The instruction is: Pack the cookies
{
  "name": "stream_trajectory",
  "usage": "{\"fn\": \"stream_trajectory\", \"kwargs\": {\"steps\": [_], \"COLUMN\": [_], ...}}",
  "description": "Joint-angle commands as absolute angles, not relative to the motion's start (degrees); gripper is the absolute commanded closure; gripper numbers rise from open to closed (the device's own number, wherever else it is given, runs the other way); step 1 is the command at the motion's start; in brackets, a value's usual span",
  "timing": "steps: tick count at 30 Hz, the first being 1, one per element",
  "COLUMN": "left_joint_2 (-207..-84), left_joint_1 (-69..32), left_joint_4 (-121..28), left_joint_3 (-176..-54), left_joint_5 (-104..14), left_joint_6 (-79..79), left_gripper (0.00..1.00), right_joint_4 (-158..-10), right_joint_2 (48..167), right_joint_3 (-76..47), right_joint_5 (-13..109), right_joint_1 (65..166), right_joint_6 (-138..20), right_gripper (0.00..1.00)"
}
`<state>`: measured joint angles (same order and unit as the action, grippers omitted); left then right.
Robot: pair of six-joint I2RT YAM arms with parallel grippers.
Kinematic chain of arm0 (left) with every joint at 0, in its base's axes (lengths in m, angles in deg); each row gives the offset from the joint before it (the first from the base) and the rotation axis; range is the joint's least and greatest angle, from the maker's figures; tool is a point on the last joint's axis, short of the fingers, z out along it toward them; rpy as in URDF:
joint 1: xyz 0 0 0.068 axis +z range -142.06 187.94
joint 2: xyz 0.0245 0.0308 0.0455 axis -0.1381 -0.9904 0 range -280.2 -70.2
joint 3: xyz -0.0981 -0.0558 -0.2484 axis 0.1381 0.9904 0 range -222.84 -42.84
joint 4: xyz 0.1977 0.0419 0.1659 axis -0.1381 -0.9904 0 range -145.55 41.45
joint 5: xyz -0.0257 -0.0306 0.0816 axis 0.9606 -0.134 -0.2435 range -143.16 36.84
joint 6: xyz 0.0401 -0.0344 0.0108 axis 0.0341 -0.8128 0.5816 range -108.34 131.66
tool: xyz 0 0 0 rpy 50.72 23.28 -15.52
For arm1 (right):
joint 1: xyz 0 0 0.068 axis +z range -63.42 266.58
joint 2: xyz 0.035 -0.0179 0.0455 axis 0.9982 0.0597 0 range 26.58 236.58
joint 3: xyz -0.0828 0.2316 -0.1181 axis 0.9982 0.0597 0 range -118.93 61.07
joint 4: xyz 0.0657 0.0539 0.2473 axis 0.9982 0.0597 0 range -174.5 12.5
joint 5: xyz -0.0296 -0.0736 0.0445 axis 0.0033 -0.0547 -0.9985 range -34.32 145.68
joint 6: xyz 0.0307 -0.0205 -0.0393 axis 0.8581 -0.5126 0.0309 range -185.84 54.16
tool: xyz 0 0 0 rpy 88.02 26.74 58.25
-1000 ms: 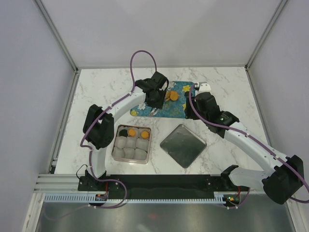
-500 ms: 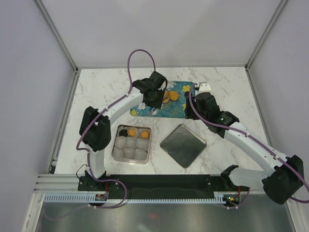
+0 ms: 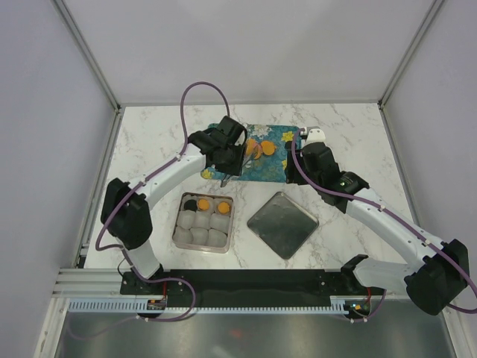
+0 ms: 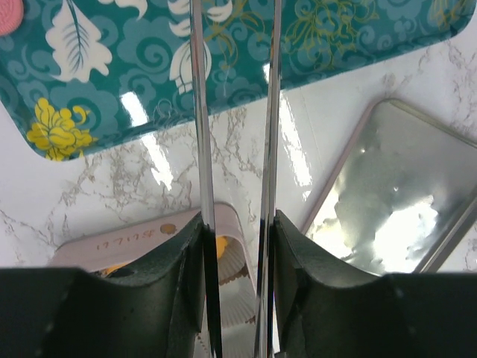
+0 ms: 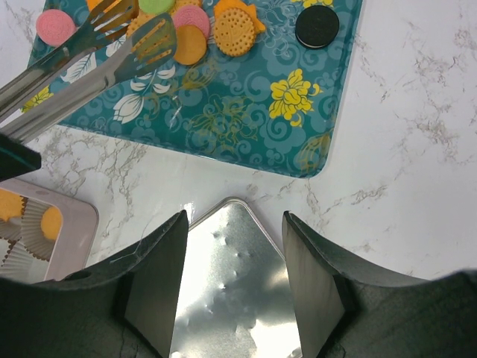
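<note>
Pinching the tongs (image 5: 89, 56) in the part-closed left claw (image 4: 237, 224), with the right claw (image 5: 232, 224) idling wide and empty, ideally lining the tips squarely around one of the cookies (image 5: 190, 45) on the teal tray (image 5: 246, 127), then squeezing gently before carrying toward the tin (image 5: 78, 224).

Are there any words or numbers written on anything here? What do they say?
Rim of the pinkish tin: a short line of small brown print, upside down in the left wrist view and too blurred to read.
Teal tray: only flowers and swirls, no words.
Metal lid and cookies: no writing that I can make out.
</note>
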<state>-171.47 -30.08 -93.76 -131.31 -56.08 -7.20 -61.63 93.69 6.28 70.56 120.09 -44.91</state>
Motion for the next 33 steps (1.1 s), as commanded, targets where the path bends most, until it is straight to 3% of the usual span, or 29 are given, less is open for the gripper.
{"fn": "stream_trajectory", "kwargs": {"steps": [1,18,33], "left_joint_2": [-164.9,-142.5,-122.7], "left_joint_1": [-30.7,-31.2,-32.9], "left_joint_4": [-91.9,-92.1,-107.5], "left_joint_3": [-128.5,-109.6,-98.5], "left_joint_5": [-54.5,-53.4,-48.3], "left_joint_6": [-9.6,-11.2,-21.6], "left_gripper": [0.58,0.58,0.57], "right_joint_4": [-63.5,-65.8,-66.4], "right_joint_2": [93.5,98.8,103.1], "right_joint_3": [5.9,4.1,2.2], "right_joint_5": [70.1,67.0,66.1], "right_joint_1": [119.9,119.9,120.0], "right_joint_6": [-45.4,-45.0,-44.9], "right_gripper": [0.39,0.39,0.39]}}
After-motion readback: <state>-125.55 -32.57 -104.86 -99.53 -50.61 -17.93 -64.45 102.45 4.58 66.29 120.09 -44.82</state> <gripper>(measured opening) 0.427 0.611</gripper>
